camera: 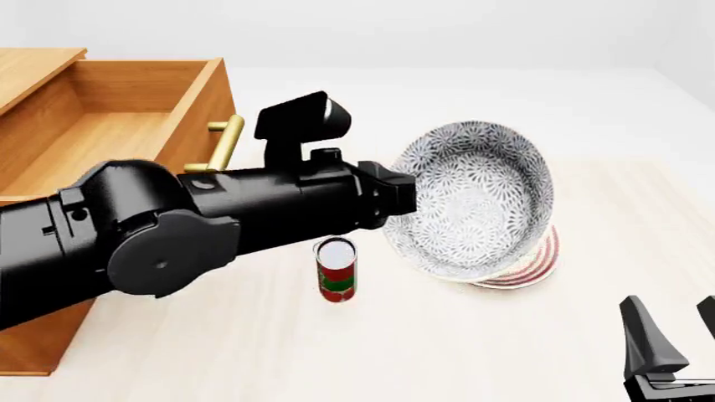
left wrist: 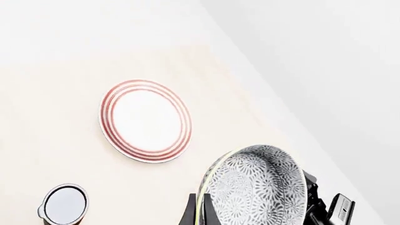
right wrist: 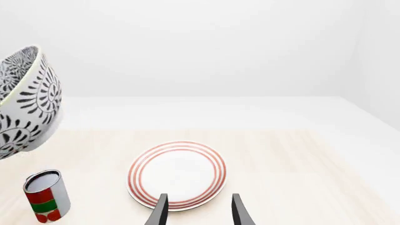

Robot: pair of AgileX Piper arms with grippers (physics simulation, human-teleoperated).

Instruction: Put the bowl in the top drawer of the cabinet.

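Bowl [camera: 480, 201] was tipped on edge, clamped by the left claw [camera: 404, 198]. Right claw [right wrist: 198, 210] sat spread apart and holding nothing, red-ringed plate [right wrist: 177, 174] just ahead of it.

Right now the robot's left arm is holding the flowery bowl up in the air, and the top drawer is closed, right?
Not quite. The left end effector does hold the bowl up off the table, but the top drawer is open: the front view shows its bare wooden inside, pulled out of the cabinet.
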